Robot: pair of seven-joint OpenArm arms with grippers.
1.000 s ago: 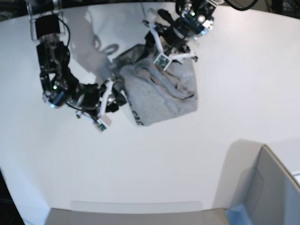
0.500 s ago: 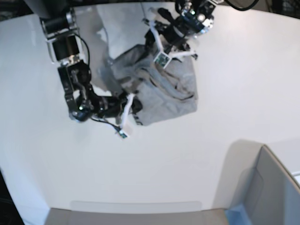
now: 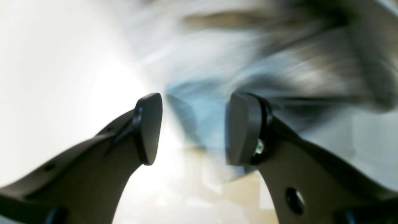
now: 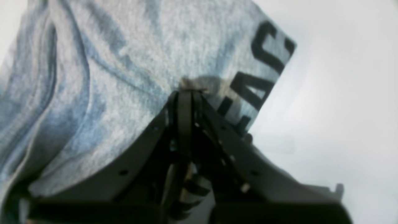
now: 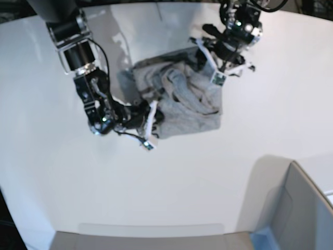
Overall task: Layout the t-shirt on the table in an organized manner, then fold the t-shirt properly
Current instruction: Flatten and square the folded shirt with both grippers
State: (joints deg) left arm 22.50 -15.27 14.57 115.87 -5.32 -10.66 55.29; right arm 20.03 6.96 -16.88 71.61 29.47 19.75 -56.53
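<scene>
Base view: we see t-shirt (image 5: 182, 101) crumpled mid-frame on table (image 5: 156, 182).
Right gripper (image 4: 186, 93): pinching shirt's lettered edge.
Left gripper (image 3: 192, 127): jaws apart, empty, upper right.

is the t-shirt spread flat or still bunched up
Bunched up: the t-shirt lies in rumpled folds on the table, pinched by the right gripper.

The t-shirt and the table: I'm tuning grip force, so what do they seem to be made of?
The t-shirt looks like soft heathered grey knit, probably cotton jersey: a fuzzy flecked surface, loose folds, and matte black printed letters. The table looks like a hard, smooth white top, perhaps laminate or painted board; it shows soft shadows and a slight sheen, but the exact material is unclear.
</scene>
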